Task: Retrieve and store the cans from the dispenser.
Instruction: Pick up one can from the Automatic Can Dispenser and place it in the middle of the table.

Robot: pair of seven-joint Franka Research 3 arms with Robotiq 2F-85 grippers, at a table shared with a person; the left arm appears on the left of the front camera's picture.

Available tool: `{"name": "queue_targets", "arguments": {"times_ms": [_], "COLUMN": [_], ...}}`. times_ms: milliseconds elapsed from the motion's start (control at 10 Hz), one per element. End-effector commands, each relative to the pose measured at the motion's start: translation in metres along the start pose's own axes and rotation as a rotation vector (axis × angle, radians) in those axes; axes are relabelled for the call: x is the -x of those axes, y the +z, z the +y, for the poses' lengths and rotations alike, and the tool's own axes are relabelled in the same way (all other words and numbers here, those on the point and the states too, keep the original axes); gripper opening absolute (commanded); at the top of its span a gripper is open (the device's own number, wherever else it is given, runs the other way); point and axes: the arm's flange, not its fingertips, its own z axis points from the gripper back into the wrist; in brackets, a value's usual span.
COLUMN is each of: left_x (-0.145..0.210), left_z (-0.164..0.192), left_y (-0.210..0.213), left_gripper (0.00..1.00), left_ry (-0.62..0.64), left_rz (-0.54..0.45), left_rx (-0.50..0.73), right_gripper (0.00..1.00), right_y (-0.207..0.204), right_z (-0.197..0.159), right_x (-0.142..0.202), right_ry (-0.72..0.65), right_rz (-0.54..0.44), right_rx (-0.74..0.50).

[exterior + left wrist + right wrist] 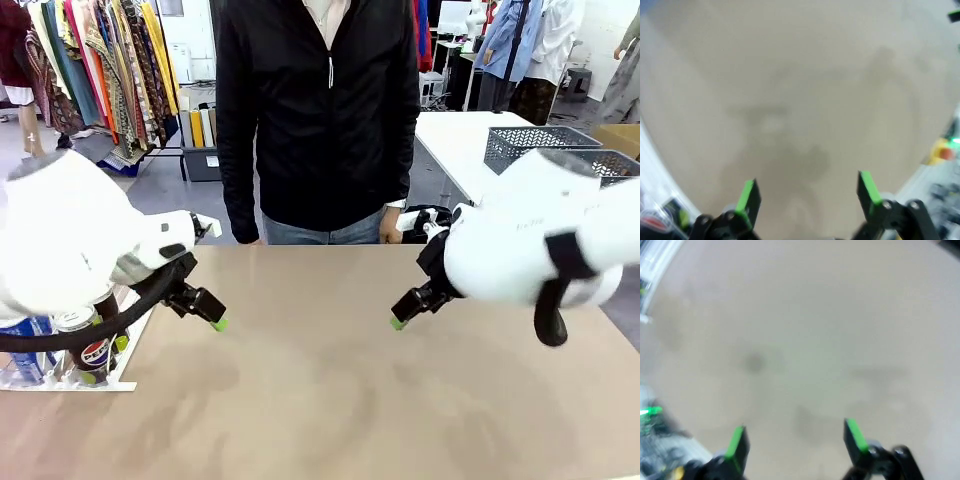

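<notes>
Low in the left corner of the front view sits the flat white railed dispenser (70,384), its low end just showing. And it's crowded with upright aluminium soda cans! Up front, a black can with a Pepsi logo (94,352), silver top up. Left of it, a blue can (28,360), partly hidden. Just behind stands another dark can (106,300).

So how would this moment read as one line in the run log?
left fingers: open, empty | right fingers: open, empty | cans: in dispenser, untouched | person: standing, far side

cans (93,353) partly hidden, dispenser (62,385) cut off
</notes>
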Motion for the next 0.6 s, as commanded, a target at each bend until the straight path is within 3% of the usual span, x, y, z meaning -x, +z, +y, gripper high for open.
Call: {"name": "queue_targets", "arguments": {"times_ms": [0,200,300,500], "left_x": [0.000,0.028,0.055,0.115], "left_z": [0.033,0.074,0.117,0.195], "left_y": [0.057,0.138,0.188,0.242], "left_gripper": [1.00,1.00,1.00,1.00], "left_ry": [0.133,0.195,0.247,0.499], "left_rz": [0.047,-0.068,-0.181,-0.497], "left_rx": [0.122,0.322,0.426,0.584], "right_gripper": [1.00,1.00,1.00,1.00], "right_y": [0.067,0.147,0.186,0.215], "right_z": [-0.034,-0.060,-0.084,-0.137], "right_x": [0.002,0.040,0.069,0.116], "right_ry": [-0.201,-0.201,-0.246,-0.410], "right_rz": [-0.048,-0.177,-0.304,-0.451], "right_rx": [-0.285,-0.562,-0.613,-0.685]}}
